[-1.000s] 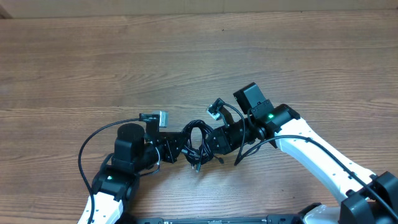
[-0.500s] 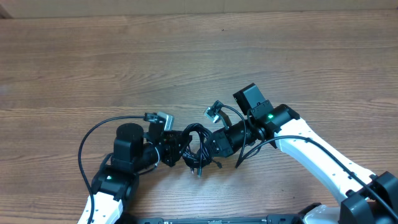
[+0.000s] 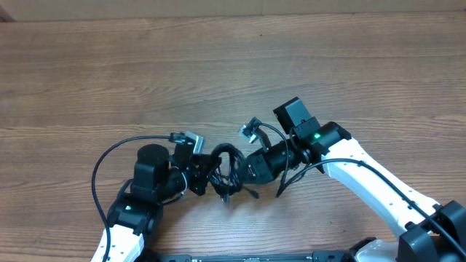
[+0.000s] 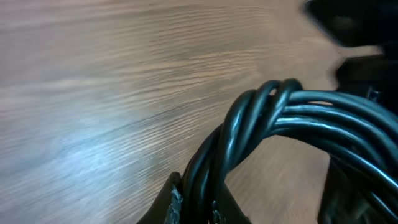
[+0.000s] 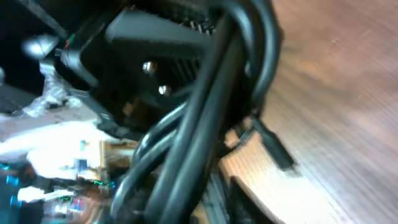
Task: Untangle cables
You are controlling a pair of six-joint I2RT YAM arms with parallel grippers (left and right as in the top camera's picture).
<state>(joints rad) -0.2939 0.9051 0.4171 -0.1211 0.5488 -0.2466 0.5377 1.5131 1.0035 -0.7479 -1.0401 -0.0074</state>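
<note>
A bundle of black cables [image 3: 227, 171] hangs coiled between my two grippers near the table's front middle. My left gripper [image 3: 202, 177] is shut on the bundle's left side; the left wrist view shows several twisted black strands [image 4: 292, 124] running between its fingers [image 4: 198, 208]. My right gripper [image 3: 250, 169] is opening at the bundle's right side; the right wrist view shows thick black strands [image 5: 199, 124] crossing its jaws, with a loose plug end [image 5: 270, 146] over the wood. A short cable end [image 3: 251, 193] sticks out below the bundle.
The wooden table [image 3: 218, 73] stretches away behind the arms. A black cable of the left arm [image 3: 98, 178] loops out at the front left. The left arm's gripper [image 5: 143, 56] fills the upper left of the right wrist view.
Both grippers have turned slightly, with the bundle still between them. The left gripper stayed in about the same place.
</note>
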